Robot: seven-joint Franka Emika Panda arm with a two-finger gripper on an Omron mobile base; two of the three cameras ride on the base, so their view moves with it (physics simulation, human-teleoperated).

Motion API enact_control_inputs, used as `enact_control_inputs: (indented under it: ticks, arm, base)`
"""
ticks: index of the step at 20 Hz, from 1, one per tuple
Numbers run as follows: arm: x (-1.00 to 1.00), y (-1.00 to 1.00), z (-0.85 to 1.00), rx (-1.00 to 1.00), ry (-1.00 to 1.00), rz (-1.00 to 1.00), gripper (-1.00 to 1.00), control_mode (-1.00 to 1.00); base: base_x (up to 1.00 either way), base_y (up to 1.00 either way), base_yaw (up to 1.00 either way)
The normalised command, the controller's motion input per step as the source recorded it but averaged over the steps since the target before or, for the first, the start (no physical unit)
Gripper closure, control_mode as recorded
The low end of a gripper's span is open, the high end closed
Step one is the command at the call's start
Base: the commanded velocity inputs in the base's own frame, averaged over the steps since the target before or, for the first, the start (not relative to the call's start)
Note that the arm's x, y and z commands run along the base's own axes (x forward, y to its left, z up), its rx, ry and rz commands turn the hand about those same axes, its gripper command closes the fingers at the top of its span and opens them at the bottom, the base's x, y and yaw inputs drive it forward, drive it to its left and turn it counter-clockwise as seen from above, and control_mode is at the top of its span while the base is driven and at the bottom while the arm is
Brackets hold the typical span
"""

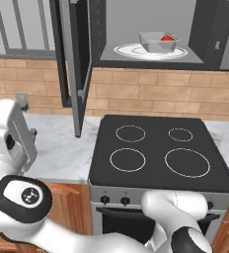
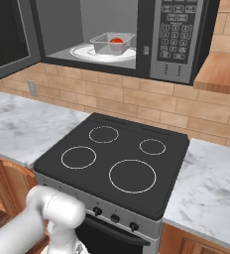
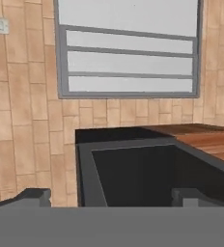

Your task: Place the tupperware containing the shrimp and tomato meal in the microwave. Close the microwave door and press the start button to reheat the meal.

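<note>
The microwave (image 1: 211, 34) hangs above the stove with its cavity open. Inside, the clear tupperware (image 1: 158, 42) (image 2: 112, 43) rests on the white turntable (image 1: 129, 50) (image 2: 81, 51). A red tomato piece (image 1: 167, 38) (image 2: 116, 40) shows in it; I cannot make out the shrimp. The microwave door (image 1: 77, 64) (image 2: 5, 39) is swung wide open to the left. My hand (image 1: 10, 133) hovers low over the left counter, left of the door. In the hand view my gripper (image 3: 111, 198) is open and holds nothing, facing the door's dark panel (image 3: 133, 169).
A black cooktop (image 1: 161, 148) (image 2: 117, 154) with knobs lies under the microwave, between marble counters (image 1: 62, 148) (image 2: 211, 183). The button panel (image 2: 179, 34) is on the microwave's right. A window (image 3: 128, 48) and a wall outlet (image 1: 21, 99) are on the brick wall at left.
</note>
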Motion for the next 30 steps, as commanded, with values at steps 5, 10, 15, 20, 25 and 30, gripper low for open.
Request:
enact_control_inputs:
  ticks: [5, 10, 15, 20, 25, 30]
  arm:
    - [0.75, 0.00, 0.00, -0.02, 0.00, -0.18, -1.00, -1.00]
    - [0.73, 0.01, 0.00, -0.07, 0.00, -0.21, -1.00, -1.00]
    - [0.33, -0.14, 0.00, -0.06, 0.00, -0.32, -1.00, -1.00]
    - [0.00, -0.58, 0.22, -0.02, 0.00, -0.40, -1.00, -1.00]
    - [0.00, -0.81, 0.41, 0.00, 0.00, -0.37, -1.00, -1.00]
    - [-0.01, -0.96, 0.25, 0.00, 0.00, -0.34, -1.00, -1.00]
  base:
    - [0.00, 0.00, 0.00]
    - [0.00, 0.00, 0.00]
    - [0.00, 0.00, 0.00]
    - [0.00, 0.00, 0.00]
    - [0.00, 0.00, 0.00]
    - [0.00, 0.00, 0.00]
